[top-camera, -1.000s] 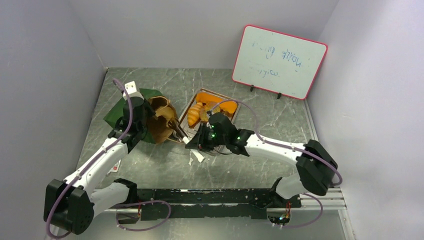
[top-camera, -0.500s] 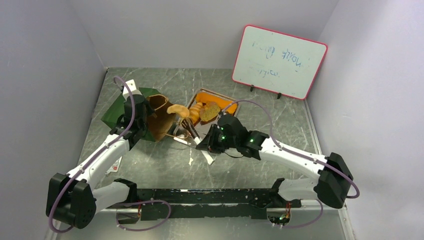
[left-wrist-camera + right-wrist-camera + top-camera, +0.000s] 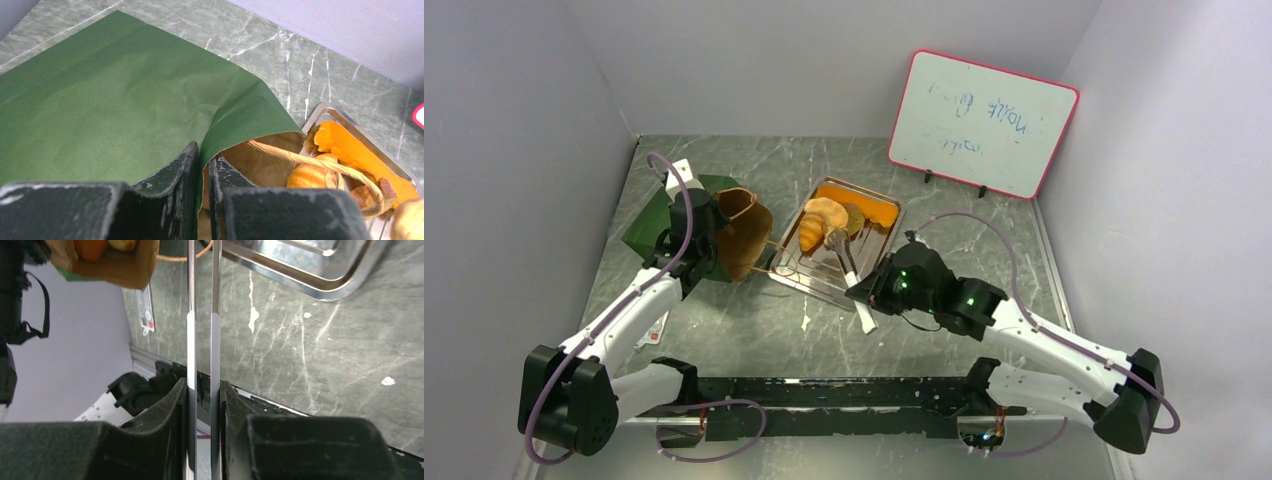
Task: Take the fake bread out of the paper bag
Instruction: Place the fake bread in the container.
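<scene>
At 10 o'clock on the table (image 3: 984, 250), the paper bag (image 3: 674, 212) lies on its side, the left gripper (image 3: 202, 162) clamped on its rim. The right gripper (image 3: 201, 387) squeezes tongs (image 3: 849, 267) that hold 1 fake bread (image 3: 816, 222) over the tray (image 3: 809, 288) at 12 o'clock. I'd set it down low before easing off.

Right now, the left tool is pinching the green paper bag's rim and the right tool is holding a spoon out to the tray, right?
Not a spoon: the right tool is holding metal tongs out to the metal tray. The right wrist view shows their two parallel arms clamped in it. The left tool is indeed pinching the rim of the green paper bag.
</scene>
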Controlling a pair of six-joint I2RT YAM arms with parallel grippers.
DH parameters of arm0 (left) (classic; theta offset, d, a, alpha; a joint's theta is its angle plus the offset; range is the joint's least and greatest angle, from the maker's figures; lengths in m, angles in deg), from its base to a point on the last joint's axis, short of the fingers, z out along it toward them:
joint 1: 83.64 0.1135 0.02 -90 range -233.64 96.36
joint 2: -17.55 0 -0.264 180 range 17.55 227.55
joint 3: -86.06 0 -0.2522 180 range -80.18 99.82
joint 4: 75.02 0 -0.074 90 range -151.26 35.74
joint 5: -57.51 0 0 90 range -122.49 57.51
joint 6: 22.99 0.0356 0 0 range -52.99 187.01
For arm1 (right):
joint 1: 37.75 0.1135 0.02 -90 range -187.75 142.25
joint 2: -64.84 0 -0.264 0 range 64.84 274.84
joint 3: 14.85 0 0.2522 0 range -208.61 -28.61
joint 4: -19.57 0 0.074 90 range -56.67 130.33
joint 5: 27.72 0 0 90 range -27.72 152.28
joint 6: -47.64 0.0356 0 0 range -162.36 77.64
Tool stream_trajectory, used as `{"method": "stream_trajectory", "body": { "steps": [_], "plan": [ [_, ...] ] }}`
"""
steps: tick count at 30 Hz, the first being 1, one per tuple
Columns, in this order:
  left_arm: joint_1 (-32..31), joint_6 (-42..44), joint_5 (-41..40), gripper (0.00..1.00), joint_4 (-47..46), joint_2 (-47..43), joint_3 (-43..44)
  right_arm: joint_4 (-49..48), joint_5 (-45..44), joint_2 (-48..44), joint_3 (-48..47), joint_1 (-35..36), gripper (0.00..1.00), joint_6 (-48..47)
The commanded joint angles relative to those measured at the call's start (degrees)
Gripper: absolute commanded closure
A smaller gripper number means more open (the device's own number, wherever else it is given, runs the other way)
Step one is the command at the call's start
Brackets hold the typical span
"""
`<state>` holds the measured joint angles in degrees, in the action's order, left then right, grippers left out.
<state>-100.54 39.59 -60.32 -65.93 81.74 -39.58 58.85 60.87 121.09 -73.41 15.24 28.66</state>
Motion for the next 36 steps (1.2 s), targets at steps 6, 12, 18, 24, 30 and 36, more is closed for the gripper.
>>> {"method": "stream_trajectory", "body": {
  "steps": [6, 12, 18, 24, 30, 36],
  "plan": [
    [0.8, 0.6, 0.6, 0.93, -1.1, -3.5, -2.2, 1.0, -9.7, -7.3, 6.8, -0.1, 1.0, 12.7],
    [0.8, -0.1, 1.4, 0.93, -0.5, -5.1, -3.1, 0.1, -12.6, -8.4, 9.0, -0.4, 1.0, 15.4],
    [0.8, 0.0, 2.3, 0.93, 0.1, -6.2, -3.5, -4.6, -10.6, -6.4, 11.6, -1.9, 1.0, 15.7],
    [0.8, 0.7, 2.8, 0.93, 0.3, -7.2, -3.9, -10.0, -6.5, -3.8, 13.7, -6.0, 1.0, 13.6],
    [0.8, 0.9, 2.9, 0.93, 0.5, -7.5, -4.3, -12.8, -2.9, -2.5, 14.4, -9.3, 0.93, 11.3],
    [0.8, 0.8, 3.1, 0.93, 0.3, -6.9, -4.3, -13.9, -0.4, -1.4, 14.4, -10.3, 0.7, 10.1]
  ]
}}
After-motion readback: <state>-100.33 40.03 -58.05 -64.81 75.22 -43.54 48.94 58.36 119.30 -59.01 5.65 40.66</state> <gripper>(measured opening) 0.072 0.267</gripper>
